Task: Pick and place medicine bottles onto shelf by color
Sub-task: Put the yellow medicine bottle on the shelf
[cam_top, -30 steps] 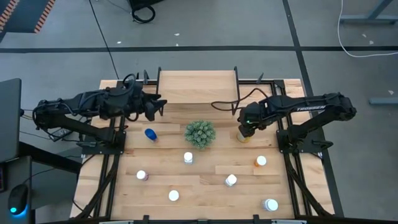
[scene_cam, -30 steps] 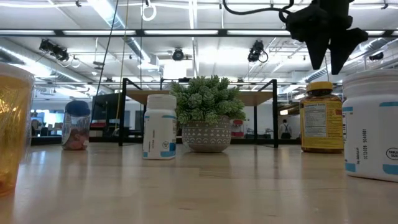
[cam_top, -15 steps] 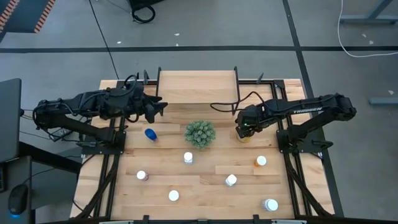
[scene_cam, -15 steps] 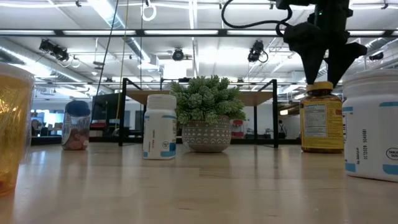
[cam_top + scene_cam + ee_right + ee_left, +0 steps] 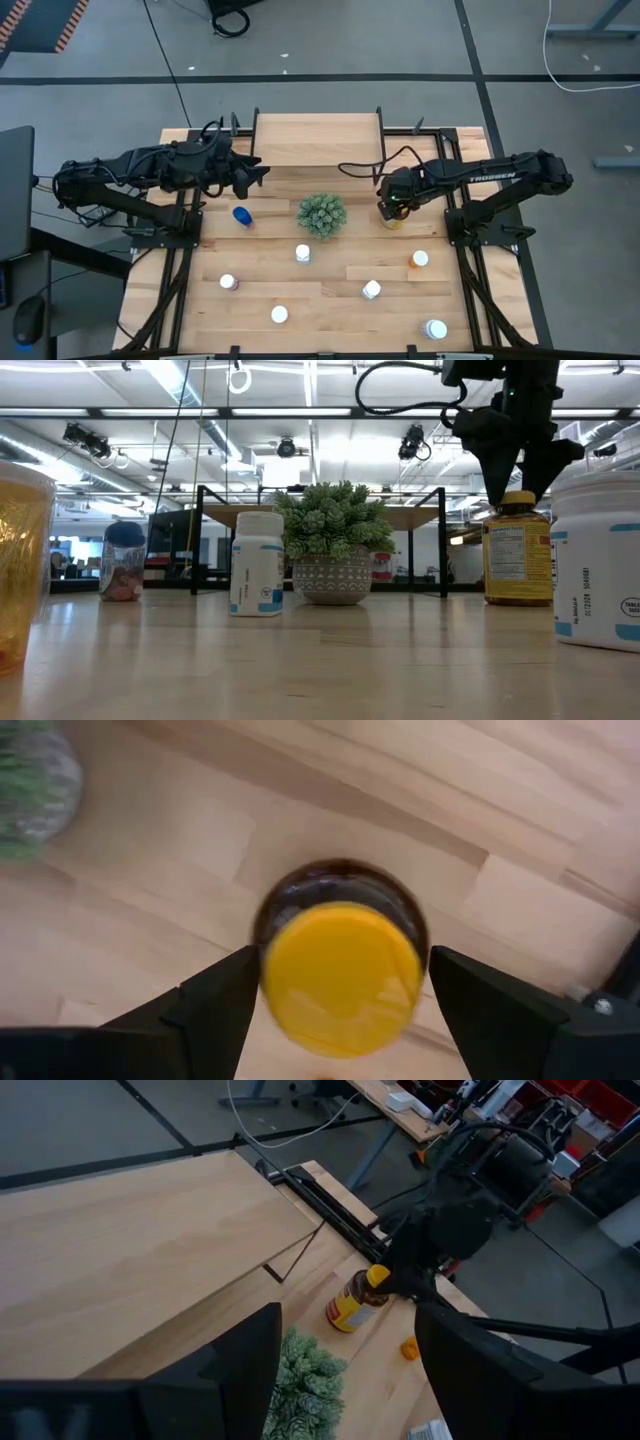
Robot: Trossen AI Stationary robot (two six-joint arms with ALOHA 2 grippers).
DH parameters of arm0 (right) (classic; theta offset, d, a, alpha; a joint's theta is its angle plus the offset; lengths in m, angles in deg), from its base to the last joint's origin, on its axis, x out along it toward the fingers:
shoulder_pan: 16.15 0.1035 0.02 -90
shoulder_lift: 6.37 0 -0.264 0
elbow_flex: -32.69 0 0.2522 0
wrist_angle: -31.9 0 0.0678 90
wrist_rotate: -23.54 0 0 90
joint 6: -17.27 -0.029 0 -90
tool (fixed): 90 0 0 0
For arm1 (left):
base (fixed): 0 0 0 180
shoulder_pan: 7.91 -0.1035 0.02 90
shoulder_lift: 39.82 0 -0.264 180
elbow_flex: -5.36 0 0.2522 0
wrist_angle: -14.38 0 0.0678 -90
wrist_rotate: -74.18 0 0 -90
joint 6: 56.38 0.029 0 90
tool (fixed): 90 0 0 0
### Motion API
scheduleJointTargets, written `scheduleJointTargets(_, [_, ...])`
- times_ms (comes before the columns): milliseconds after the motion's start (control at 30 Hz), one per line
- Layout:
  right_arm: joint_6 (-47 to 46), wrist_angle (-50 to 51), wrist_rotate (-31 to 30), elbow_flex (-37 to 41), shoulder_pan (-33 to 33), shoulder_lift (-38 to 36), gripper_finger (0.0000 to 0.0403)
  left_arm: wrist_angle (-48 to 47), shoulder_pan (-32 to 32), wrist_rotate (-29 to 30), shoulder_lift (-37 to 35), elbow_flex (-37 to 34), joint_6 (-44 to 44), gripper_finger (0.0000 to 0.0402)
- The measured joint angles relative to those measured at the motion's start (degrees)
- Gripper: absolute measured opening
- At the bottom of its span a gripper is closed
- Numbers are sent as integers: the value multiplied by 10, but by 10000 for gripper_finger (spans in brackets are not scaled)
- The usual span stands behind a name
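The amber bottle with a yellow cap (image 5: 392,216) stands upright on the wooden tabletop, right of the green plant ball (image 5: 321,215). My right gripper (image 5: 391,204) is open right above it. Its fingers stand on either side of the yellow cap (image 5: 340,970) in the right wrist view, at cap height in the low view (image 5: 520,482); I see no touch. My left gripper (image 5: 258,172) is open and empty at the left end of the light-wood shelf (image 5: 318,140). The blue bottle (image 5: 241,215) stands below it on the table.
Several white-capped bottles stand on the near half of the table, among them a white one (image 5: 302,253), an orange one (image 5: 418,259) and a purple one (image 5: 228,282). The plant ball sits at the table's middle. The shelf top is bare.
My right gripper has come down over the amber bottle, from well above its yellow cap to cap height, staying open. The bottle has kept its place.
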Motion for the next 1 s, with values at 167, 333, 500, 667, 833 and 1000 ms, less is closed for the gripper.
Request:
scheduleJointTargets(167, [16,-4,-2,0,0,0,276,-2,0,0,0,0,0,234])
scheduleJointTargets(333, [23,-4,-3,0,0,0,233,-7,0,0,0,0,0,233])
scheduleJointTargets(500, [33,-4,-1,0,0,0,226,-9,0,0,0,0,0,233])
scheduleJointTargets(667, [42,3,29,-32,0,0,233,-8,0,0,0,0,0,235])
scheduleJointTargets(833, [46,24,35,-121,-2,0,229,-8,0,0,0,0,0,233])
scheduleJointTargets(1000, [76,35,19,-212,-23,8,230,-8,0,0,0,0,0,232])
